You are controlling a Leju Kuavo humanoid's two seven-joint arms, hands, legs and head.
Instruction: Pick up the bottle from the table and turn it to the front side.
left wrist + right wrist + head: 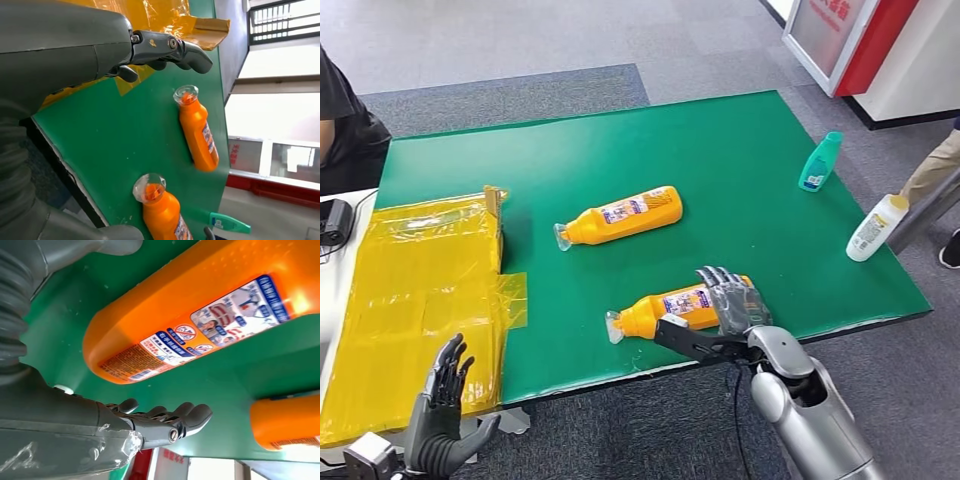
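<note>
Two orange bottles lie on their sides on the green table [743, 150]. The nearer bottle [663, 309] lies close to the front edge with its label up; the farther bottle [622, 215] lies mid-table. My right hand [727, 300] hovers at the nearer bottle's base end, fingers spread, thumb along its front side. In the right wrist view the fingers [166, 420] stretch beside the nearer bottle [181, 320] with a gap of green between them. My left hand [444, 400] is open, low at the front left; its fingers [166, 50] hold nothing. Both bottles [164, 210] [198, 132] lie beyond them.
A yellow plastic sheet [418, 290] covers the table's left end. A teal bottle [820, 162] and a white bottle [875, 227] stand near the right edge. A person [343, 120] sits at the far left, and another person's leg [935, 170] is at the right.
</note>
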